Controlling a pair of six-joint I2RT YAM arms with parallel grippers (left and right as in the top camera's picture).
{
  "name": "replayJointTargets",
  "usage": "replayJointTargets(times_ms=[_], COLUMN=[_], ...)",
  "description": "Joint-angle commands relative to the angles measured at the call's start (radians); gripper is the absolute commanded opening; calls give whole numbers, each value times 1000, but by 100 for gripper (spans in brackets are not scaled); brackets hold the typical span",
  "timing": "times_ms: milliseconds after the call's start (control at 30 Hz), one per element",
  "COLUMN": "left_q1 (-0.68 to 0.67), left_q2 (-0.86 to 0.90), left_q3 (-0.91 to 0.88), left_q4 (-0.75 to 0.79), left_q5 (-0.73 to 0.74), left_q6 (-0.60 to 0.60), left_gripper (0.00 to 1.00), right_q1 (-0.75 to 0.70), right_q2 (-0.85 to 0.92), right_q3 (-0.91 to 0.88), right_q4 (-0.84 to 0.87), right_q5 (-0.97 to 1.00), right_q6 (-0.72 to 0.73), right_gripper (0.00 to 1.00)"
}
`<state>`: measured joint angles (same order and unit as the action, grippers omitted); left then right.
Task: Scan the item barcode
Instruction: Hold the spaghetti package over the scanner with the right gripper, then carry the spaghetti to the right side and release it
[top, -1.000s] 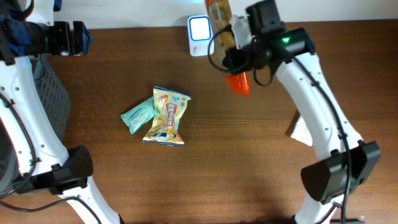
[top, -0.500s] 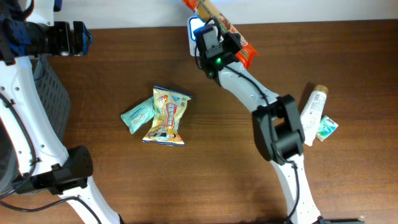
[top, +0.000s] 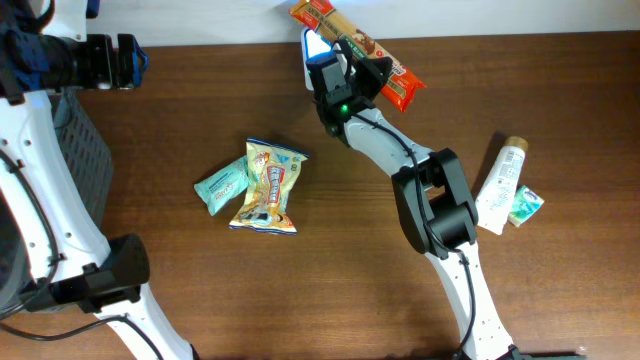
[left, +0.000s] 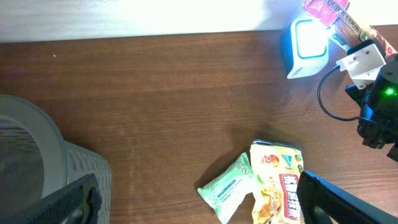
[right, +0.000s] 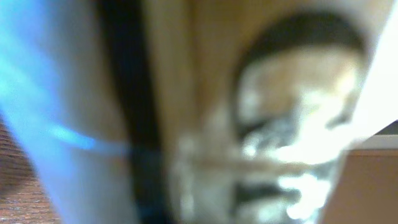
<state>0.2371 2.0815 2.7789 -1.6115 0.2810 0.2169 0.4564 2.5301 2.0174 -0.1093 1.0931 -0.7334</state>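
Over scanner, snack packet — now tilted flatter

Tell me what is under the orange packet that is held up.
The white scanner, its face lit blue, stands below one end of the orange packet. From overhead the right arm covers most of it. The packet's underside cannot be seen.

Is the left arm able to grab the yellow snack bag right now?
Probably yes. The left end effector is open and empty, and nothing stands between it and the yellow snack bag. A teal packet lies against it.
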Motion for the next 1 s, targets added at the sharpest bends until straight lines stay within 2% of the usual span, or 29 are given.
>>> replayJointTargets(times_ms=[0,133,200,233,267,333,400,467,533,600,733,967], left_q1=[2,2,2,2,2,2,2,2,2,2,2,2], left_q2=[-10,-10,-10,-10,-10,-10,-10,-10,-10,-10,-10,-10], left_q3=[3,3,3,3,3,3,3,3,3,3,3,3], left_q4=[1,1,1,1,1,1,1,1,1,1,1,1], left_q5=[8,8,8,8,8,8,8,8,8,8,8,8], left_q6=[6,6,6,6,6,6,6,6,6,6,6,6], left_gripper=[99,99,99,99,99,99,99,99,99,99,99,99], right_q1=[23,55,72,80,83,75,36,-66,-179,-276,-439,-550], right_q2=[-20,-98,-197,-264,-366,-469,-581,-661,-662,-642,-610,-610], right_q3=[42,42,42,42,42,42,42,42,39,6,-218,-621], right_q4=[29,18,-63,-176,-370,-572,-778,-1009,-1188,-1293,-1238,-811], right_q5=[105,111,85,32,-92,-267,-489,-729,-821,-841,-954,-1154], right_q6=[30,34,84,169,318,500,745,985,1105,1146,1169,1207], right_gripper=[4,4,4,4,4,4,4,4,4,4,4,4])
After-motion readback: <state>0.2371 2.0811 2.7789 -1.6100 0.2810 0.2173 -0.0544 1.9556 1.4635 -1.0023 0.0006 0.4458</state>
